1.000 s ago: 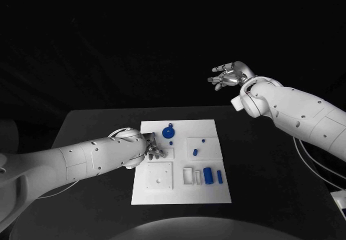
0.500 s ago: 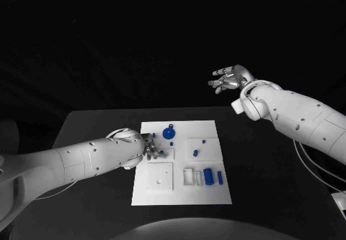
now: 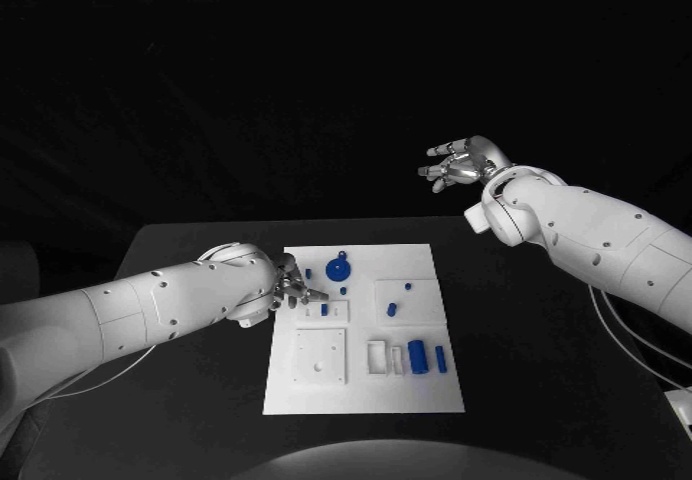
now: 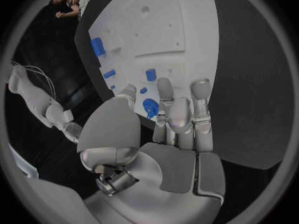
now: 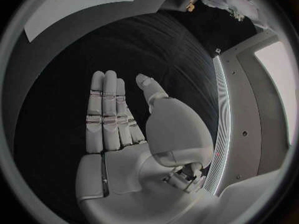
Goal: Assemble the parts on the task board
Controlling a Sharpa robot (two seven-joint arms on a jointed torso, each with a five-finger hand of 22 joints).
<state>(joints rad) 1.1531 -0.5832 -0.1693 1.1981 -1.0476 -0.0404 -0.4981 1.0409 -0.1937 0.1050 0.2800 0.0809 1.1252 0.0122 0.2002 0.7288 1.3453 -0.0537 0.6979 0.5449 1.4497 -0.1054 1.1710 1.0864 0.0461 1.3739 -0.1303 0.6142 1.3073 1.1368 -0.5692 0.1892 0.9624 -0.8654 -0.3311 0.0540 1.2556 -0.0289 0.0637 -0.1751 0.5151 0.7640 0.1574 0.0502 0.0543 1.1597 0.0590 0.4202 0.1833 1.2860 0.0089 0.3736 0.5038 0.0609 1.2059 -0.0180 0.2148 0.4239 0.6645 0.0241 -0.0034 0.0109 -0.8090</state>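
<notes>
Head view: 1 task board (image 3: 364,395), approx 7 blue parts (image 3: 415,353); right robot hand (image 3: 462,164) spread, empty; left robot hand (image 3: 290,290) grip unclear.

The left hand (image 3: 293,288) has shifted slightly, still over the left side of the task board (image 3: 418,390). With the hand shifted, a small blue part (image 3: 325,310) in the white block below the fingertips has come into sight. The right hand (image 3: 462,165), raised well beyond the bench's far edge, has turned slightly.
</notes>
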